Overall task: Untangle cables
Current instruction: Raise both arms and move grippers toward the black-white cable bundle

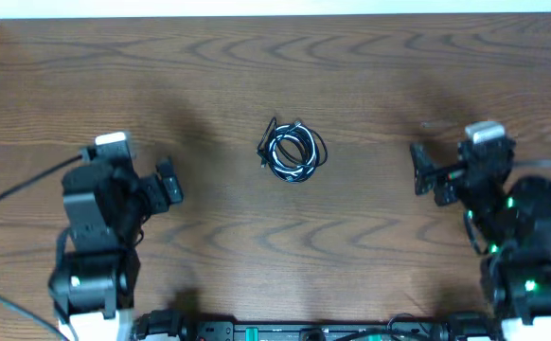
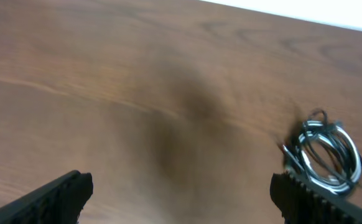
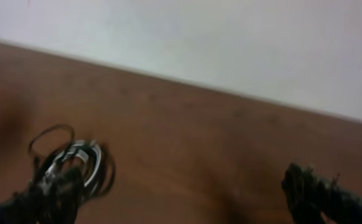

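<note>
The cables lie as a small coiled tangle of black and whitish-silver cord in the middle of the wooden table. My left gripper stands open well to the left of the tangle, holding nothing. On the other side my right gripper is open too, well to the right of it. The left wrist view has the cables at the right edge, beyond the left gripper, just past its right finger. In the right wrist view the cables sit at lower left, blurred, by the left finger of the right gripper.
A white wall runs along the table's far edge. Thick black arm wires trail off at the left. A black equipment bar lies along the near edge between the two arm bases.
</note>
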{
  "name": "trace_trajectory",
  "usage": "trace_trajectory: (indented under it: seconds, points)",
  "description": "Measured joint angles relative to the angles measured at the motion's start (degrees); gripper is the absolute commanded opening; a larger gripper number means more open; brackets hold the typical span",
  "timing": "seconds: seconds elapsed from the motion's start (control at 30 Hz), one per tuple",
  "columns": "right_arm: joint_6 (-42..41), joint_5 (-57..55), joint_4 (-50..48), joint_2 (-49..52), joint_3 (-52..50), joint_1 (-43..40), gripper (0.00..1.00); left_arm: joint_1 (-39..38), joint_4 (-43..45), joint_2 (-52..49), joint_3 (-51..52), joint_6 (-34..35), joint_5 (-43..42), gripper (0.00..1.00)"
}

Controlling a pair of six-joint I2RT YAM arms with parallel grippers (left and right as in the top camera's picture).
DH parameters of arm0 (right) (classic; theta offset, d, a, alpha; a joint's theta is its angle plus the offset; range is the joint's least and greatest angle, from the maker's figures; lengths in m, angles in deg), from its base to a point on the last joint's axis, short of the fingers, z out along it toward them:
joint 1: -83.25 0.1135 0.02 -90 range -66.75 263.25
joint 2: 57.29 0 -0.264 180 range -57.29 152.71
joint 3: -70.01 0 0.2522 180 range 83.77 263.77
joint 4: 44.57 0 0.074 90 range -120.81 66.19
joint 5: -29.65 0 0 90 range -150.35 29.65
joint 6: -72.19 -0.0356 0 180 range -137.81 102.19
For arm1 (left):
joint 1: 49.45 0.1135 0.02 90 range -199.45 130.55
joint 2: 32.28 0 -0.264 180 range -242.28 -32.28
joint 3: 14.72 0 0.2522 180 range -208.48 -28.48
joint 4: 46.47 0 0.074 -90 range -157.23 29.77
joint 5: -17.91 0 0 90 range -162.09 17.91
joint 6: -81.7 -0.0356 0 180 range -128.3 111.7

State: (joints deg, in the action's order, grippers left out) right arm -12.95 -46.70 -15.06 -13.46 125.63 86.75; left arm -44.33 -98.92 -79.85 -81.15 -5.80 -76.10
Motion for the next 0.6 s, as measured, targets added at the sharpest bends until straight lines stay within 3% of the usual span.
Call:
trace_trajectory:
  seconds: [0.47, 0.6]
  points:
    - [0.20, 7.69, 27.47, 23.52, 29.20, 0.00, 0.99, 0.00, -24.59, -25.40, -29.94, 0.00, -8.72, 0.98]
    - [0.20, 8.66, 29.46, 27.06, 33.55, 0.00, 0.99, 0.00, -25.81, -31.01, -33.75, 0.00, -10.69, 0.98]
